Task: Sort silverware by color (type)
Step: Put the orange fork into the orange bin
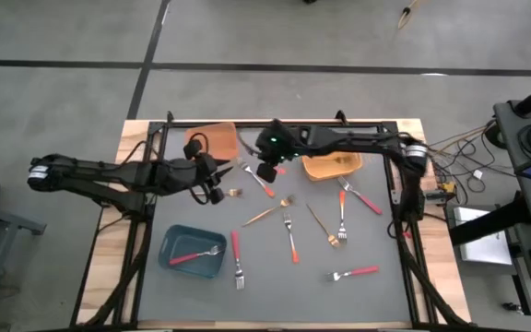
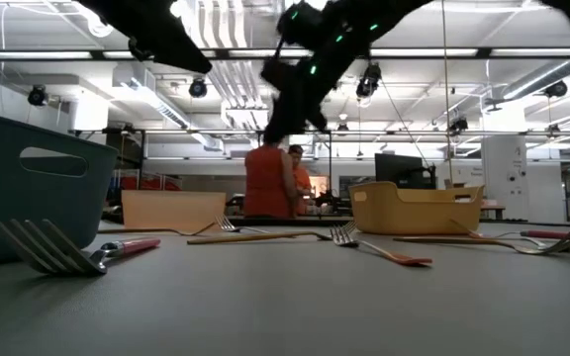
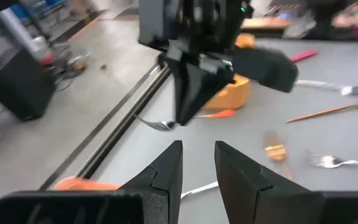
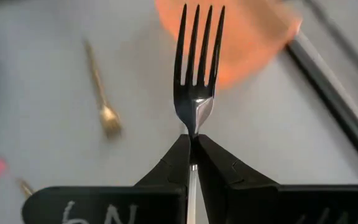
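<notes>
Overhead, looking straight down on the whole bench [image 1: 275, 277] and both arms; low, at bench height, looking level across the forks into the room, where two people [image 2: 277, 180] stand. On the left wrist, looking past its own fingers [image 3: 166, 168] at the right hand [image 3: 188, 99], near; on the right wrist, very close on a fork [image 4: 197, 68] pinched in its tips. Shared by all: the grey bench top.
</notes>
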You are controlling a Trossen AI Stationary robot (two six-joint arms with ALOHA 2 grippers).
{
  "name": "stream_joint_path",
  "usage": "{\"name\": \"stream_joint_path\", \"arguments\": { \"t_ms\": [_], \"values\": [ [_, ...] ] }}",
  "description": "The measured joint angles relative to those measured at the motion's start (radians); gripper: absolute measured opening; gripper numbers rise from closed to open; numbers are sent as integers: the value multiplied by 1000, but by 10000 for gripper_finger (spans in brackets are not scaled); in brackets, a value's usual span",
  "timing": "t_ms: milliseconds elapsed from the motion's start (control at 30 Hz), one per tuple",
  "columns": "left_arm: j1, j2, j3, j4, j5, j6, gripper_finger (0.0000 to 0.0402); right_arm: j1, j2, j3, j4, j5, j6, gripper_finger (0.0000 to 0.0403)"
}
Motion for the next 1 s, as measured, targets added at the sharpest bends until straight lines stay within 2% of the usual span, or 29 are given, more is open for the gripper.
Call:
{"name": "stream_joint_path", "arguments": {
  "t_ms": [133, 267, 367, 567, 767, 1000],
  "values": [
    [0, -40, -58, 115, 128, 46, 76, 38, -116, -188, 251, 61, 57, 11],
    [-1, -57, -142, 302, 241, 77, 76, 86, -202, -334, 510, 152, 82, 11],
    [0, -46, -193, 439, 241, 74, 76, 112, -228, -419, 703, 209, 96, 11],
    [0, 19, -246, 631, 227, 54, 76, 151, -235, -514, 985, 222, 103, 11],
    [1, 87, -235, 659, 146, 47, 84, 192, -226, -544, 1044, 304, 76, 11],
    [1, 163, -203, 680, 91, 37, 135, 239, -218, -544, 1124, 376, 8, 11]
  ]
}}
